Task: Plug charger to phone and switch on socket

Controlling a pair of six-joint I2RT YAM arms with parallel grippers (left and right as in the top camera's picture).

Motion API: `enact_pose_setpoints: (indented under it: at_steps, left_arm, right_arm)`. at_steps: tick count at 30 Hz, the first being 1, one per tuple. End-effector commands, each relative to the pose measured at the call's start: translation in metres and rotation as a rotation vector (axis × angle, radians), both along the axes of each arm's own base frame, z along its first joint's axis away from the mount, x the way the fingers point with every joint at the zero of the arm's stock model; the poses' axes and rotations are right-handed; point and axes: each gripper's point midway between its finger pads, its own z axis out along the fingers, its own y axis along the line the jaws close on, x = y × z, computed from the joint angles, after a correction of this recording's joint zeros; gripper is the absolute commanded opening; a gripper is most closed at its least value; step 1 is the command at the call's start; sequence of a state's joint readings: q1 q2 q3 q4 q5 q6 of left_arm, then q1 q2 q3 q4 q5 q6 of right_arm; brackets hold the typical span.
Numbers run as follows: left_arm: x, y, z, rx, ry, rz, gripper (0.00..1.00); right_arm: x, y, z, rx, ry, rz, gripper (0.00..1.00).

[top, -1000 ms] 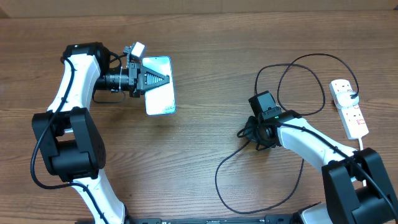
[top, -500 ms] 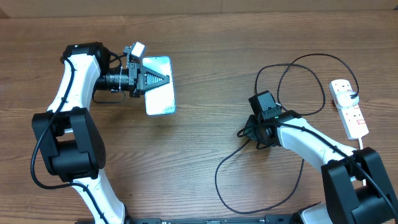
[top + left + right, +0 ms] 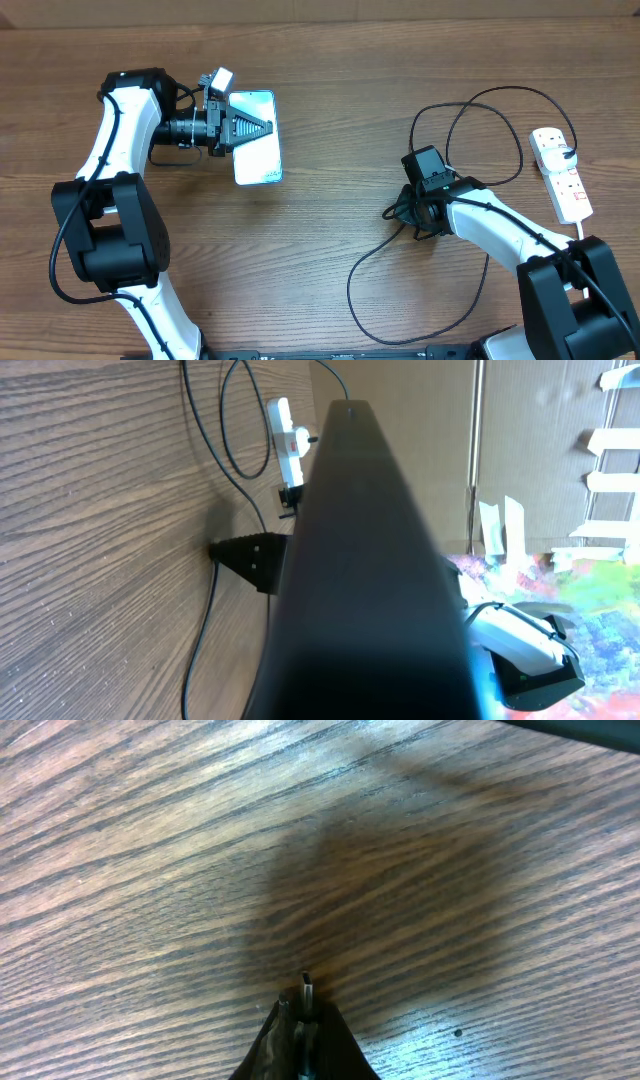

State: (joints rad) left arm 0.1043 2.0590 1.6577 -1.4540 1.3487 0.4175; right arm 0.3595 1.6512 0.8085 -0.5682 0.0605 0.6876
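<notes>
**Two grippers, both full, plug and phone well apart**

So the charger (image 3: 348, 283) lies in loose black loops on the right half of the table (image 3: 320, 250). Its plug end is pinched in the right gripper (image 3: 398, 212). In the right wrist view the fingers (image 3: 300, 1045) are closed tight together, with just the little metal plug tip (image 3: 305, 983) poking out in front, low over bare wood. It's not plugged into anything.

The phone (image 3: 258, 160) is over on the left side, far from that plug, with its light blue screen facing up toward the overhead camera. The left gripper (image 3: 262, 127) comes in from the phone's left and is clamped on it, one black finger lying across the screen. From the left wrist camera the phone (image 3: 370, 580) is just a big dark slab filling the middle of the view.

The socket (image 3: 560, 175) sits near the table's right edge, well apart from both grippers. One end of the charger runs up to it. You can see red on the switches, but I can't tell if they're on or off.
</notes>
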Motion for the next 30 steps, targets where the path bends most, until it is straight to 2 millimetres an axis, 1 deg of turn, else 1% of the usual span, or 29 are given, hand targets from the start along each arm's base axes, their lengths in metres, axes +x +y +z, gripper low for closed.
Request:
enact_pose_setpoints:
  at_steps: [1, 5, 6, 9, 11, 13, 15, 16, 21, 26, 27, 29, 30]
  left_arm:
    - [-0.002, -0.005, 0.016, -0.024, -0.026, -0.001, 0.04]
    - [-0.002, -0.005, 0.016, -0.024, -0.026, -0.001, 0.04]
    - [-0.002, -0.005, 0.016, -0.024, -0.026, -0.001, 0.04]
    - [-0.002, -0.005, 0.016, -0.024, -0.026, -0.001, 0.04]
    - [-0.002, -0.005, 0.016, -0.024, -0.026, -0.001, 0.04]
    - [-0.002, -0.005, 0.016, -0.024, -0.026, -0.001, 0.04]
    - [-0.002, -0.005, 0.016, -0.024, -0.026, -0.001, 0.04]
    - [-0.002, -0.005, 0.016, -0.024, -0.026, -0.001, 0.04]
    - [-0.002, -0.005, 0.016, -0.024, -0.026, -0.001, 0.04]
    - [-0.002, -0.005, 0.016, -0.023, -0.025, -0.001, 0.04]
    - [-0.002, -0.005, 0.016, -0.023, -0.025, -0.001, 0.04]
    - [-0.002, -0.005, 0.016, -0.023, -0.026, -0.001, 0.04]
    - [-0.002, -0.005, 0.016, -0.022, -0.026, -0.001, 0.04]
  right_arm:
    - [-0.044, -0.020, -0.042, -0.075, 0.173, -0.008, 0.04]
    - [-0.045, -0.018, -0.042, -0.064, 0.179, 0.000, 0.05]
    - [-0.045, -0.018, -0.042, -0.064, 0.179, 0.000, 0.08]
    - [-0.046, -0.018, -0.042, -0.063, 0.183, 0.001, 0.12]
    - [-0.047, -0.018, -0.042, -0.059, 0.188, 0.002, 0.17]
    - [-0.047, -0.018, -0.042, -0.059, 0.188, 0.002, 0.19]
    - [-0.047, -0.018, -0.042, -0.059, 0.189, 0.002, 0.24]
    - [-0.048, -0.018, -0.042, -0.059, 0.189, 0.002, 0.24]
    - [-0.051, -0.018, -0.042, -0.060, 0.205, 0.001, 0.23]
    - [-0.055, -0.018, -0.042, -0.058, 0.218, 0.002, 0.11]
    - [-0.056, -0.018, -0.042, -0.053, 0.224, 0.003, 0.05]
    - [-0.056, -0.018, -0.042, -0.054, 0.227, 0.003, 0.05]
    - [-0.056, -0.018, -0.042, -0.054, 0.227, 0.003, 0.08]
